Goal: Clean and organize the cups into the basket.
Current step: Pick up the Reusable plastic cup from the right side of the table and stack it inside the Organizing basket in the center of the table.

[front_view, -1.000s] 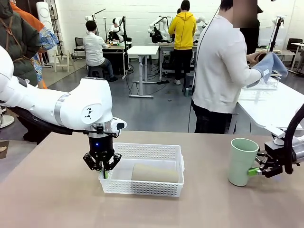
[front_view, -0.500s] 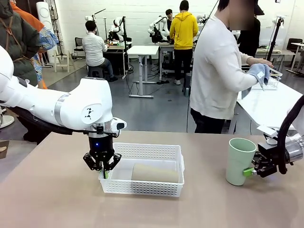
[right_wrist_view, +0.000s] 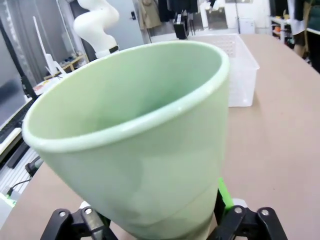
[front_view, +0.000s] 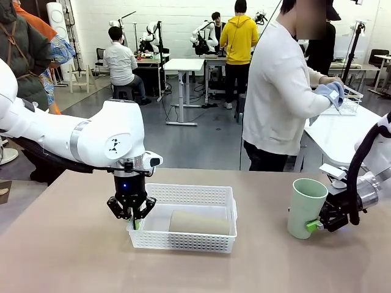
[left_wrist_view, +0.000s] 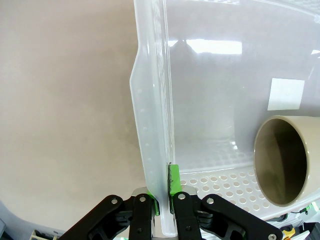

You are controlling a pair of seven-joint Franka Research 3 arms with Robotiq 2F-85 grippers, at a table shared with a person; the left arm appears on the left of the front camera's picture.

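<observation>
mint cup (front_view: pixel 307 207): upright on table (front_view: pixel 61 256), right side, well apart from basket (front_view: pixel 183 241)
right gripper (front_view: pixel 314 224): clamped on mint cup's lower part
tan cup (front_view: pixel 198 221): lying on its side inside basket
basket: mid-table
left gripper (front_view: pixel 133 221): pinching basket's left wall
person (front_view: pixel 275 91): far side, blue cloth (front_view: pixel 330 93) in hand

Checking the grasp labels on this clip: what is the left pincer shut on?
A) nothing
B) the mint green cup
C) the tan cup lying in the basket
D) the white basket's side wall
D: in the left wrist view the left pincer has its green pads pressed on either side of the basket wall, while the tan cup lies apart inside.
</observation>
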